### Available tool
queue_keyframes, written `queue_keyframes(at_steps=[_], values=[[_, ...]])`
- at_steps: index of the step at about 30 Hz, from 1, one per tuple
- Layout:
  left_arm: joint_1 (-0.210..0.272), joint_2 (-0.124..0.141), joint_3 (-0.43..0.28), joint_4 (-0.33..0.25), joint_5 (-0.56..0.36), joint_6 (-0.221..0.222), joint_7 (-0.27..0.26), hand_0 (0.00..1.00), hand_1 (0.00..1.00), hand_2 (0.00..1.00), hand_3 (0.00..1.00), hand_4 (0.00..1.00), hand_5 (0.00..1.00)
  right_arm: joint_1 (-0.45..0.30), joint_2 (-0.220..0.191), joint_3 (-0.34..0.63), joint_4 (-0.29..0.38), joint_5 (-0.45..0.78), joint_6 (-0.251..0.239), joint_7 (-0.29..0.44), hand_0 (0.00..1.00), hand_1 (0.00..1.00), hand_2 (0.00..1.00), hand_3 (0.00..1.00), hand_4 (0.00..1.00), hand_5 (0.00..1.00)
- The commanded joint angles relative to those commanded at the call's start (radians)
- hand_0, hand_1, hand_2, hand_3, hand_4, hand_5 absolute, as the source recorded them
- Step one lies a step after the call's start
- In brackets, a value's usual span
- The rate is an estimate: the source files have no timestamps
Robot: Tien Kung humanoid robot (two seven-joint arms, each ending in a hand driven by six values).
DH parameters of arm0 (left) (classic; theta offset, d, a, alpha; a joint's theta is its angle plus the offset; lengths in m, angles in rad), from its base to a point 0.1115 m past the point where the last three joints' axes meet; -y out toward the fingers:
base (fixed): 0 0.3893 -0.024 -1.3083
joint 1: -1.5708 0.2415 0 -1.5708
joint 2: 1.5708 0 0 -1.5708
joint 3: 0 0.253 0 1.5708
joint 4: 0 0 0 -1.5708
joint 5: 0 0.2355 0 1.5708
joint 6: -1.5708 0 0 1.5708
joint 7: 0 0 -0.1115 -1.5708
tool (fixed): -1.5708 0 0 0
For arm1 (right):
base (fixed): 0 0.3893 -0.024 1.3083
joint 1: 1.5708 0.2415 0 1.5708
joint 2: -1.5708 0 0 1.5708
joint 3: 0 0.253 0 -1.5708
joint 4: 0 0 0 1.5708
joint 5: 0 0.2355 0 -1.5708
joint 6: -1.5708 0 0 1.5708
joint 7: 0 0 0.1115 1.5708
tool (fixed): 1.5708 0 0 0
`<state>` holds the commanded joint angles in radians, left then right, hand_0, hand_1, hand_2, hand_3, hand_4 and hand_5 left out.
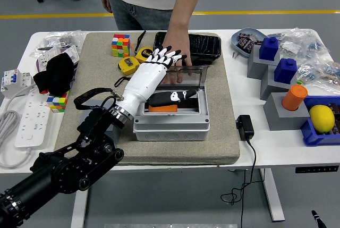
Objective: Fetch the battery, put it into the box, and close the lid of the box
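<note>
Left hand [159, 66] fingers spread, grasping nothing, over grey box [171, 127], person's hand [176, 52] steadying clear lid [183, 79], orange battery [162, 108] inside

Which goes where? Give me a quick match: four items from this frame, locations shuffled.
1. orange battery
2. yellow lemon
3. white power strip
4. robot's white left hand

A. blue bin at the right edge
B. inside the grey plastic box
C. table's left side
D. at the box's raised clear lid

Pairs: 1-B, 2-A, 3-C, 4-D
</note>
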<state>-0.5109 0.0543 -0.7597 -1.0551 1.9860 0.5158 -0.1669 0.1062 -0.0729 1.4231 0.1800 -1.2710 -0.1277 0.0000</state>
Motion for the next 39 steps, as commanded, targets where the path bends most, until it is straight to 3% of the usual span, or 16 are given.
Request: queue_keyframes(at_steps=[3,4,9,10,22,32,39], values=[[0.002,0.003,0.003,-0.005,0.024,-0.002,0.027,0.998,0.998,0.973,0.879,0.998,0.998,0.000,0.000,-0.001,0.000,0.002,0.000,0.000,0.865,0.826,0.774,0.788,0.998,0.998],[0.002,0.004,0.005,-0.006,0.031,-0.004,0.036,0.998,0.998,0.904,0.676,0.998,0.998,0.000,0.000,-0.001,0.000,0.002,0.000,0.000,0.865,0.826,0.774,0.788,0.998,0.998],[0.011,0.015,0.015,-0.026,0.099,-0.023,0.087,0.998,0.998,0.904,0.676,0.998,0.998,0.000,0.000,0.002,0.000,0.001,-0.001,0.000,0.865,0.826,0.774,0.788,0.998,0.998],[0.013,0.017,0.017,-0.032,0.111,-0.024,0.092,0.998,0.998,0.849,0.525,0.998,0.998,-0.001,0.000,0.003,0.000,0.000,-0.001,0.000,0.865,0.826,0.774,0.788,0.998,0.998],[0.017,0.039,0.049,-0.093,0.147,-0.024,0.103,0.998,0.982,0.818,0.482,0.998,0.998,-0.001,-0.001,0.002,0.000,0.004,-0.002,0.001,0.866,0.827,0.774,0.788,0.998,0.998],[0.013,0.071,0.127,-0.162,0.132,-0.027,0.116,0.998,0.970,0.807,0.474,0.998,0.998,0.001,-0.003,-0.001,0.000,0.010,-0.002,0.003,0.866,0.826,0.774,0.788,0.998,0.998],[0.014,0.076,0.157,-0.166,0.121,-0.037,0.126,0.998,0.959,0.802,0.468,0.998,0.998,0.000,-0.002,-0.004,0.000,0.014,-0.003,0.003,0.866,0.826,0.775,0.788,0.998,0.998]])
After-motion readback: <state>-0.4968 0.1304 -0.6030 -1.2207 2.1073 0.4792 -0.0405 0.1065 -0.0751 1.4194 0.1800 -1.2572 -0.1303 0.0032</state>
